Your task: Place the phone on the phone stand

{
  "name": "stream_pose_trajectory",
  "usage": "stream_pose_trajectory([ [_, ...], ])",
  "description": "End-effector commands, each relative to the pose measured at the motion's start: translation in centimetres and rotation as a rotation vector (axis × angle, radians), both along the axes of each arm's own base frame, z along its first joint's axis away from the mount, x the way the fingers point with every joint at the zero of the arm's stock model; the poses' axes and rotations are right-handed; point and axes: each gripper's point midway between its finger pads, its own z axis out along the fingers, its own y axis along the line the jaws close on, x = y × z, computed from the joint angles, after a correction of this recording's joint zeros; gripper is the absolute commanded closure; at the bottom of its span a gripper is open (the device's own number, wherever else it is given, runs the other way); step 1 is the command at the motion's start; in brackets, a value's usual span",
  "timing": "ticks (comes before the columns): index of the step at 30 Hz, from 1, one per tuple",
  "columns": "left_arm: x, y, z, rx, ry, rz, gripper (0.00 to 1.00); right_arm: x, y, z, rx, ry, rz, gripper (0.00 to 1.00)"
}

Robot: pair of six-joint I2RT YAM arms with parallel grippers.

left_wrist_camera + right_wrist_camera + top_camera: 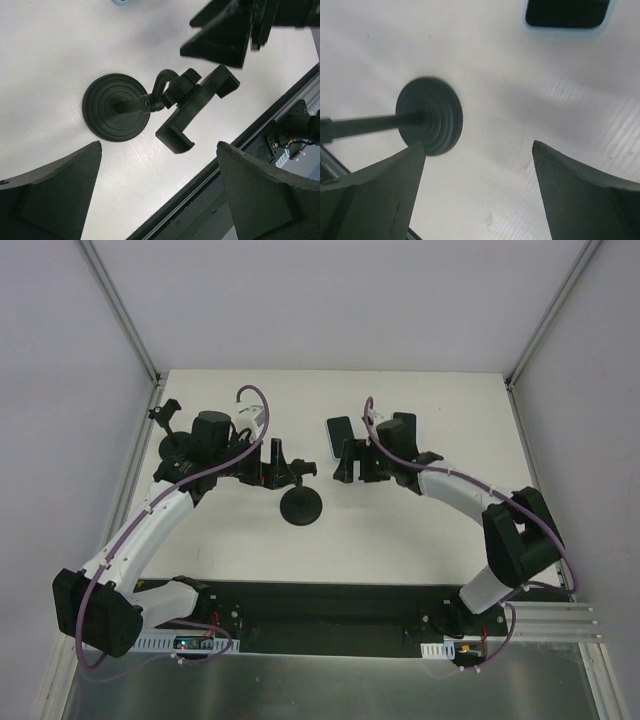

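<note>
The phone [340, 432], black with a pale blue rim, lies flat on the white table at the back centre; its lower edge shows at the top of the right wrist view [567, 12]. The black phone stand [300, 506] has a round ribbed base [116, 106] and an empty clamp cradle [195, 100] on a jointed stem. My left gripper [275, 466] is open and empty just left of the cradle, which it faces in its own view [159, 150]. My right gripper [358, 470] is open and empty, just in front of the phone, above bare table [478, 145]; the stand's base [430, 116] shows to its left.
A black base rail [320, 605] runs along the table's near edge and shows in the left wrist view [240, 165]. White walls and metal frame posts [120, 310] bound the table at the back and sides. The right gripper's fingers [225, 35] hang above bare table, just in front of the phone.
</note>
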Motion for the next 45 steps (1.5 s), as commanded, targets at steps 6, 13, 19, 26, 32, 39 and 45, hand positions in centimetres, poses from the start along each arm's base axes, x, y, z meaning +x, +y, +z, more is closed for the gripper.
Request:
stream_pose_trajectory([
  [6, -0.3, 1.1, 2.9, -0.035, -0.132, 0.037, 0.05, 8.3, -1.3, 2.5, -0.277, 0.052, 0.191, 0.13],
  [13, -0.3, 1.8, 4.3, -0.059, -0.196, 0.069, 0.02, 13.7, -1.2, 1.8, -0.404, 0.122, 0.157, 0.04],
  [19, -0.1, 2.1, 4.4, -0.081, -0.193, 0.08, 0.01, 15.4, -1.7, 0.6, -0.479, 0.1, 0.118, 0.04],
  [26, -0.1, 1.7, 4.4, -0.102, -0.187, 0.056, 0.01, 16.5, -0.2, -0.8, -0.461, 0.097, 0.127, 0.04],
  [32, 0.1, 1.7, 3.9, -0.109, -0.167, 0.052, 0.02, 17.1, 0.6, -2.9, -0.452, 0.132, 0.078, 0.04],
  [39, 0.2, 1.6, 4.0, -0.117, -0.163, 0.047, 0.02, 17.0, 1.4, -5.1, -0.505, 0.149, 0.067, 0.04],
  [45, 0.2, 1.6, 3.6, -0.123, -0.143, 0.045, 0.02, 15.8, 0.9, -6.8, -0.605, 0.175, 0.048, 0.02],
])
